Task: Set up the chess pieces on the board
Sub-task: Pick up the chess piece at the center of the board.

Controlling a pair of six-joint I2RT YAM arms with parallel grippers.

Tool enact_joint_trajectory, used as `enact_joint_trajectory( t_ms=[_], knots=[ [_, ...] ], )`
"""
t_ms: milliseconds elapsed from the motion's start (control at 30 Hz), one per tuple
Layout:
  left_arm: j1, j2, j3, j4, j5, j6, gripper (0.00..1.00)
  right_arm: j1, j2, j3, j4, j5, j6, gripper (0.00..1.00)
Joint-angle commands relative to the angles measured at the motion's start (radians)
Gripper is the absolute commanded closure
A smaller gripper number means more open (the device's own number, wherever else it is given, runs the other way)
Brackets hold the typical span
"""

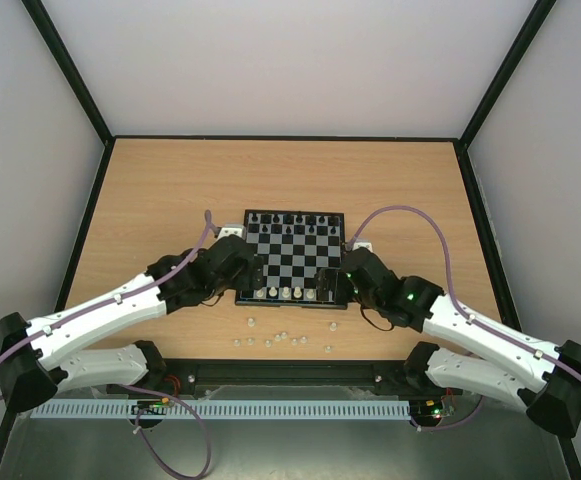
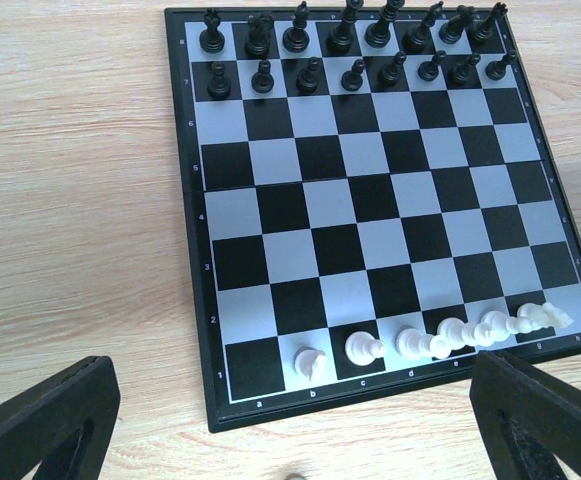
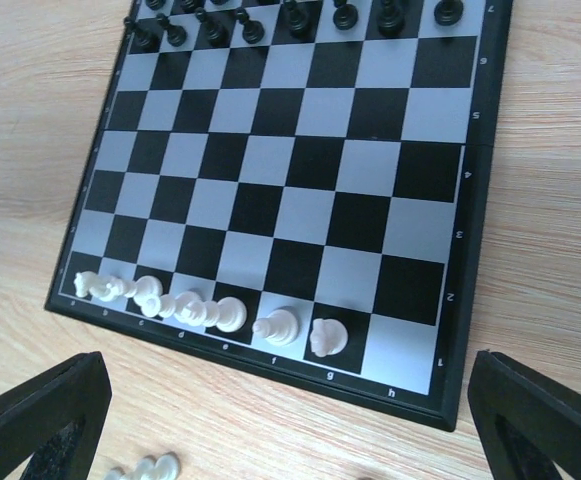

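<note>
The board (image 1: 293, 262) lies mid-table. Several white chess pieces stand along its near row, from a knight (image 2: 311, 364) and a bishop (image 2: 363, 348) on the left to a bishop (image 3: 277, 326) and a knight (image 3: 327, 336) on the right. Both near corner squares are bare. Several more white pieces (image 1: 280, 338) lie loose on the table in front of the board, and a few of these loose pieces (image 3: 145, 467) show in the right wrist view. My left gripper (image 1: 254, 274) (image 2: 290, 430) hangs open over the near left corner, holding nothing. My right gripper (image 1: 334, 281) (image 3: 290, 425) hangs open over the near right corner, also holding nothing.
Black pieces (image 2: 355, 45) fill the board's two far rows. Purple cables (image 1: 410, 215) loop above the table beside each arm. White walls with black frame posts (image 1: 478, 190) enclose the wooden tabletop (image 1: 160, 200).
</note>
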State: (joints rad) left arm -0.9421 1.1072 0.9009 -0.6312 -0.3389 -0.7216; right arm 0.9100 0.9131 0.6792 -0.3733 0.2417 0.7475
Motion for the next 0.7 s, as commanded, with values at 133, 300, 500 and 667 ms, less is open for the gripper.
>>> enact_joint_trajectory(
  t_ms=[133, 300, 500, 667],
  knots=[
    [0.005, 0.019, -0.012, 0.037, 0.012, 0.012, 0.01, -0.003, 0.007, 0.024, -0.034, 0.085, 0.015, 0.01],
    [0.004, 0.049, 0.004, 0.042, 0.009, 0.017, 0.01, -0.002, -0.012, 0.013, -0.012, 0.091, -0.006, 0.01],
    [0.005, 0.076, 0.026, 0.044, 0.000, 0.031, 0.01, -0.003, -0.010, 0.016, -0.024, 0.091, -0.015, 0.01],
    [0.005, 0.092, 0.034, 0.046, -0.006, 0.036, 0.01, -0.002, 0.000, 0.012, -0.031, 0.082, -0.017, 0.01]
  ],
)
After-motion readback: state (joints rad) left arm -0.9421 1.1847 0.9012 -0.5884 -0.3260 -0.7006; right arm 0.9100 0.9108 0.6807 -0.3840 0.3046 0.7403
